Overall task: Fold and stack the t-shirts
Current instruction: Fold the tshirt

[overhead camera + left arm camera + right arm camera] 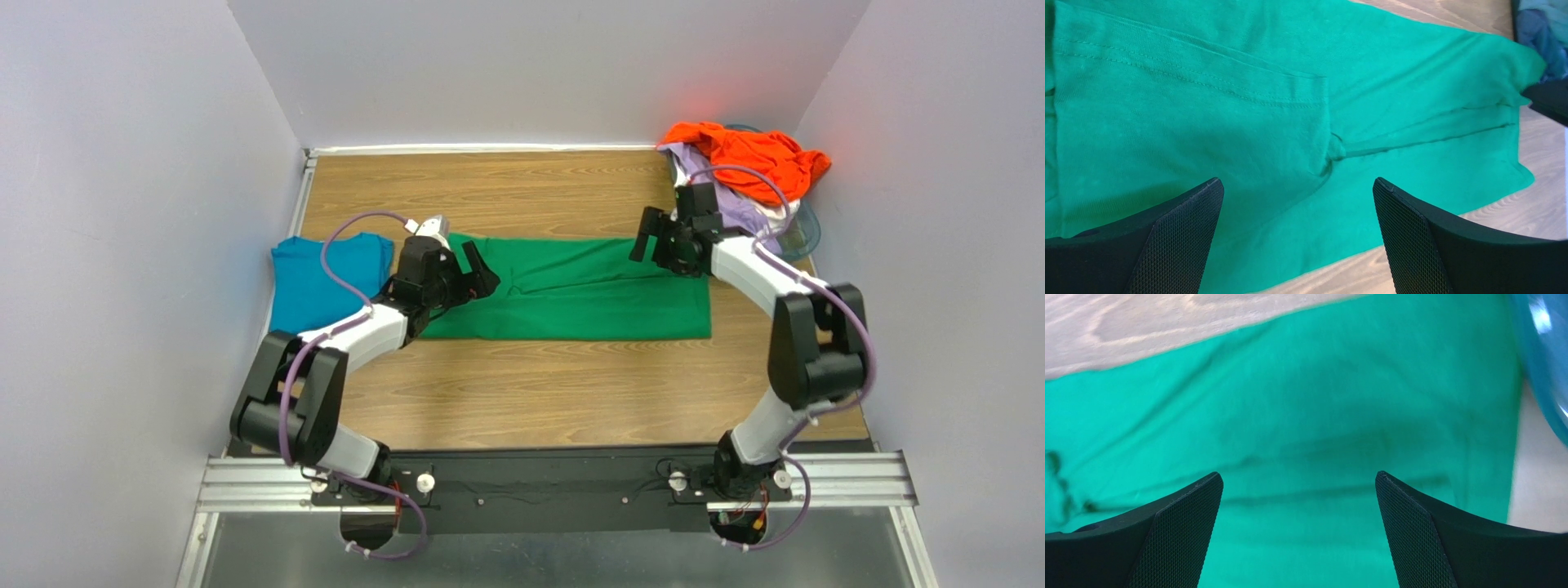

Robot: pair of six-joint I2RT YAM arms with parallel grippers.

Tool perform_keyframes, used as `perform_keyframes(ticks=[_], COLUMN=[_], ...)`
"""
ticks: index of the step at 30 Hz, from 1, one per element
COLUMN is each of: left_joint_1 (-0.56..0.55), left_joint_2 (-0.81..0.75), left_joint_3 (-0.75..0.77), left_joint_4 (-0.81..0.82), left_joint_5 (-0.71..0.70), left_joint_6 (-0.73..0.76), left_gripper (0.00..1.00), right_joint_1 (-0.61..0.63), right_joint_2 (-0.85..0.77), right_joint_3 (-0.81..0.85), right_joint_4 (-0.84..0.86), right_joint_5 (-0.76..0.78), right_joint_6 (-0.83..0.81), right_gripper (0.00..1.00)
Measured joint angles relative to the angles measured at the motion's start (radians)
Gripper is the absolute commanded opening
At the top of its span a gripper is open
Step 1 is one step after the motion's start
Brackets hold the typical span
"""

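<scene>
Two sets of jaws stand wide apart and empty over the green t-shirt (577,288).
The left gripper (1296,184) hangs above the shirt's left end, over a folded-in sleeve, and the right gripper (1298,478) hangs above its right end. The shirt lies flat as a long strip across the middle of the table (552,404). A folded teal-blue t-shirt (321,279) lies by the table's left edge. An orange t-shirt (742,153) and a lavender t-shirt (726,199) are heaped on the basket (803,230) in the far right corner.
</scene>
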Motion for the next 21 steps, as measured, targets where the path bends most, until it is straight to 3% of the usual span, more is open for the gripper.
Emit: perform_keyframes(ticks=[9,14,21], left_joint_1=[0.000,0.002,0.003], left_joint_2=[0.180,0.315,0.473], left_joint_3=[0.087,0.214,0.426], left_joint_4=[0.051,0.047,-0.008], left_joint_5=[-0.005,-0.005,-0.008], left_joint_6=[0.000,0.008,0.033], left_gripper=[0.98,0.98,0.98], right_joint_1=[0.000,0.000,0.012], right_joint_2=[0.262,0.258,0.110], right_joint_3=[0.154,0.137,-0.078], right_joint_4=[0.028,0.064,0.159], right_joint_5=[-0.040,-0.060,-0.080], right_joint_6=[-0.044,-0.050,-0.016], right_gripper=[1.00,1.00,1.00])
